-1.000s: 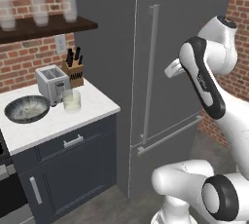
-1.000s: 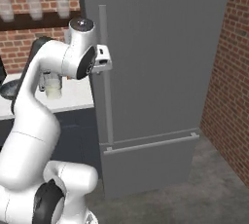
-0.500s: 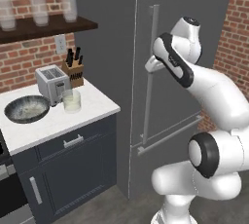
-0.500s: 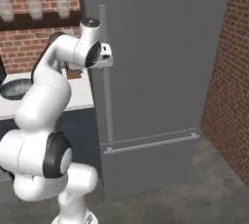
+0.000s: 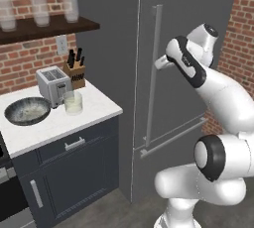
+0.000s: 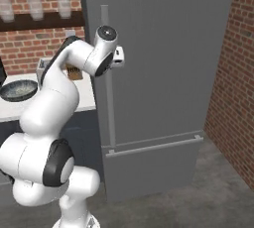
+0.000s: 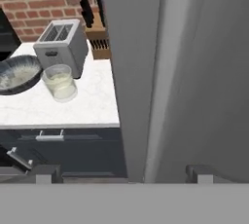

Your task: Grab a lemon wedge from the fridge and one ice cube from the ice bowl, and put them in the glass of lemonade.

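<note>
While the fridge stands closed, the gripper hangs at the upper part of its long vertical handle, with the jaws spread wide and nothing between them. In the hand view the two pale grey fingertips rise at either side of the bottom edge, and the handle runs up the frame between them, close ahead of the hand, so the bar is still beyond the fingertips. In the right base view the gripper sits just beside the handle, on its door side.

The other task things lie well apart from the gripper, lower down and off to its left on the white counter. The glass of lemonade stands upright just in front of the toaster. The ice bowl rests beside the glass, farther from the gripper, its rim close to the glass but apparently not touching. A knife block stands behind the toaster against the brick wall. In the hand view the glass, the bowl and the toaster all appear left of the handle.
</note>
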